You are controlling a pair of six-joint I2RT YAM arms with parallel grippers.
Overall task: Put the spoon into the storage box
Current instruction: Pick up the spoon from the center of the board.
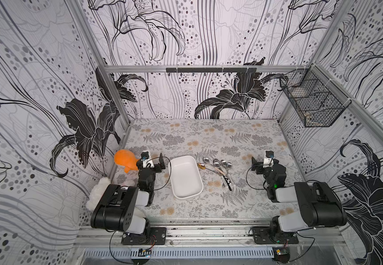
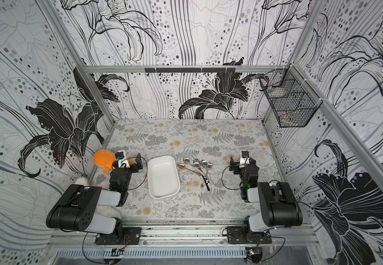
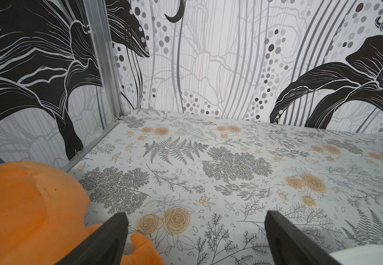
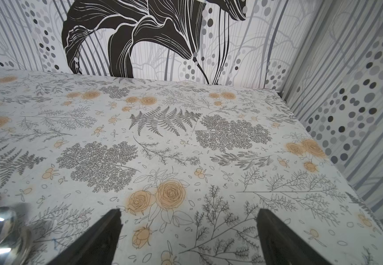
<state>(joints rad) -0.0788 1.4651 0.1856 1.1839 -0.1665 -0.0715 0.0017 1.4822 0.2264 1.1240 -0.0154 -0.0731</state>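
Several spoons (image 1: 217,163) lie fanned on the counter (image 1: 209,137), handles overlapping, just beside the empty white box (image 1: 186,181). The right jaws, wide and empty, rest near the spoons; the left jaws, equally wide, sit between box and an orange toy (image 1: 124,158). Best approach, likely: pinch one outer handle clear of the tangle, lift straight, then lay it lengthwise in the box.

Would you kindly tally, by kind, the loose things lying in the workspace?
spoons: 5
storage box: 1
orange soft toy: 1
white fluffy thing: 1
Total: 8
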